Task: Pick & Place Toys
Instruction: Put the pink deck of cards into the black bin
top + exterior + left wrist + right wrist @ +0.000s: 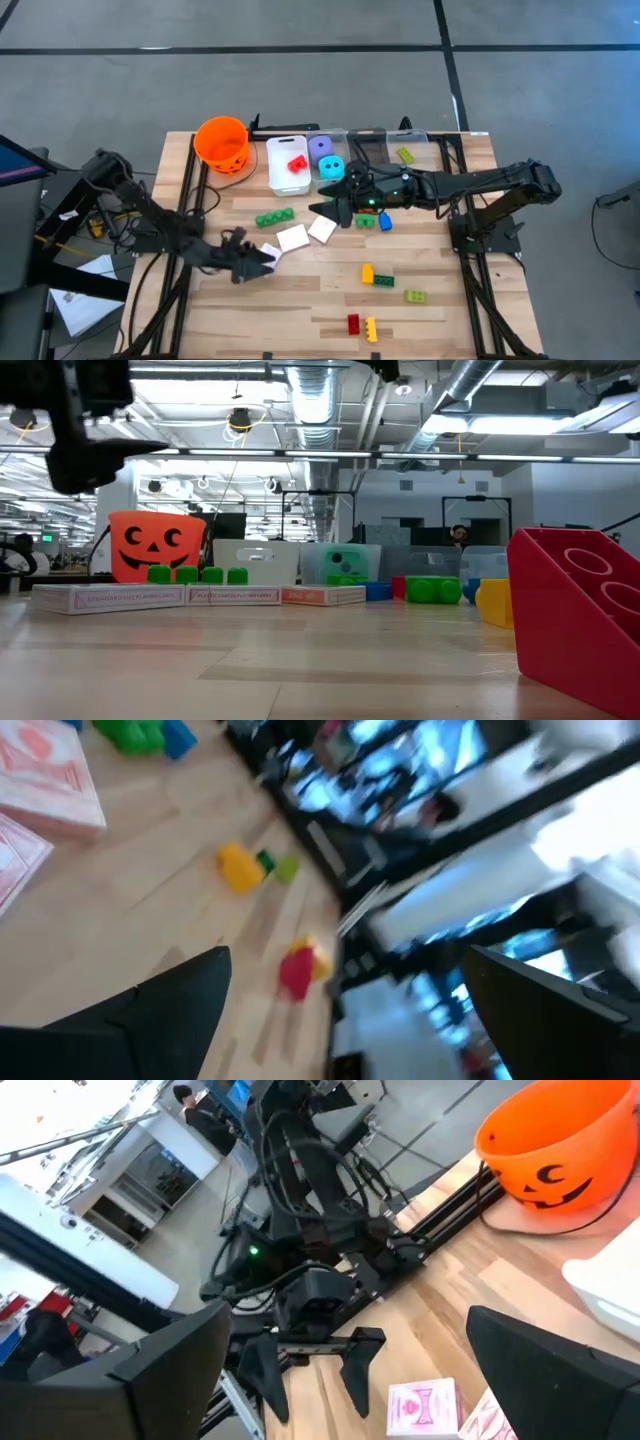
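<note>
The toys lie scattered on the wooden table (300, 300): a green brick (274, 216), red-and-white cards (293, 237), a green and blue pair (372, 221), a yellow brick (367, 272), and a red brick (352, 323) beside a yellow one near the front. A red brick (297, 163) lies in the white bin (280, 150). A purple die (321, 147) and a teal die (331, 167) sit at the back. My left gripper (262, 258) hangs open above the table, just left of the cards, with nothing between its fingers (355, 1370). My right gripper (328, 205) is open, raised near the teal die.
An orange pumpkin bucket (221, 142) stands at the back left. Clear bins (400, 150) line the far edge, one holding a yellow piece (405, 154). Bare wood lies at the table's near left. In the low view the cards (110, 597) lie flat in a row.
</note>
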